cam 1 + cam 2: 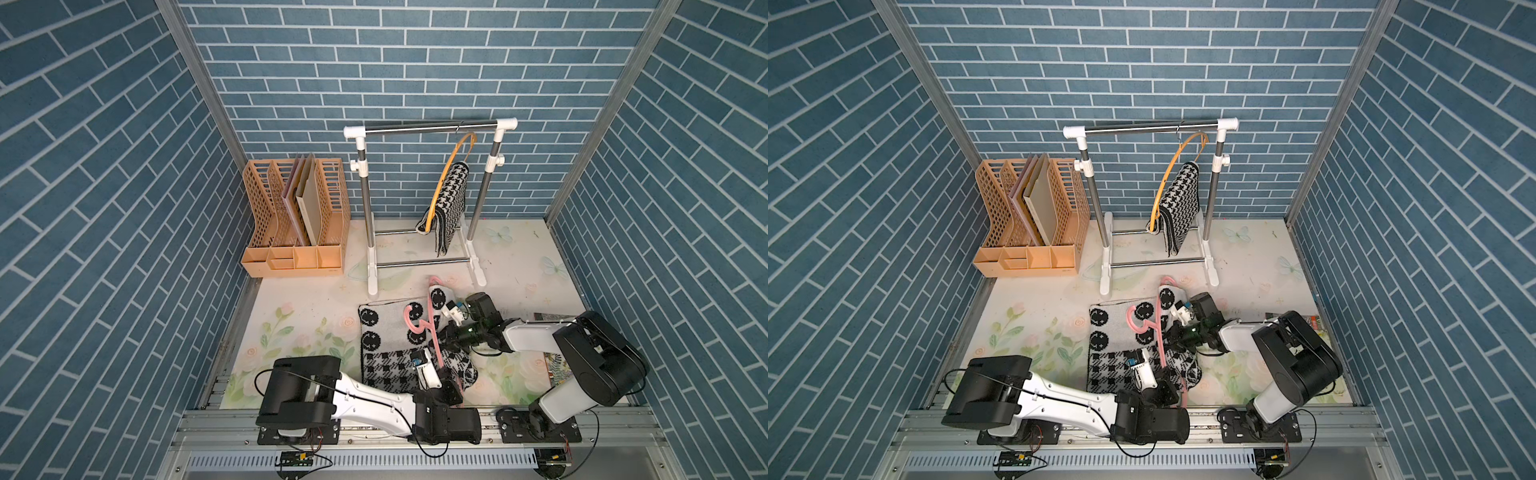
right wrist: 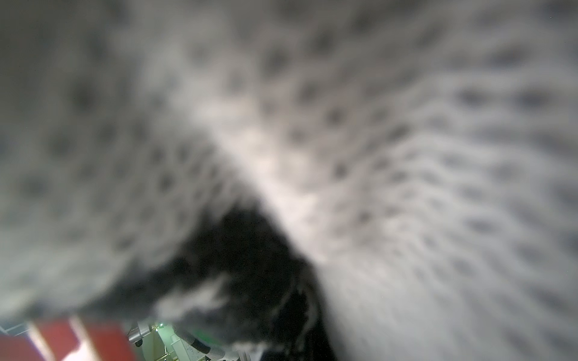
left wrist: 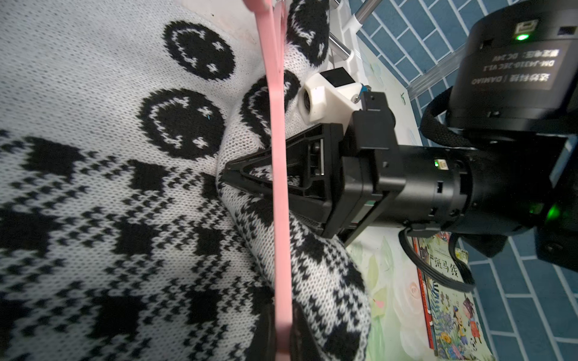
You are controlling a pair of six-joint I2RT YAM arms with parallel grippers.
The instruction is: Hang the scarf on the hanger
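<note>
Pinches the bar of the pink hanger [image 3: 276, 131] in the left tool [image 3: 283, 334]; nips a fold of the scarf [image 3: 103, 200] shut in the right tool [image 3: 225, 175]. Probably handles light, limp, stretchy: best taken by a bunched fold. Lies at 6 o'clock on the flowered counter [image 1: 299, 299], with rack [image 1: 432, 126] at 12, file holder [image 1: 255, 195] at 10.

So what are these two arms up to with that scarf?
They're getting the black-and-white knitted scarf onto the pink plastic hanger lying across it. The left gripper is shut on the hanger's near end; the right gripper pinches a raised fold of scarf by the hanger's bar. Most of the scarf lies flat on the table, not yet hung.
</note>
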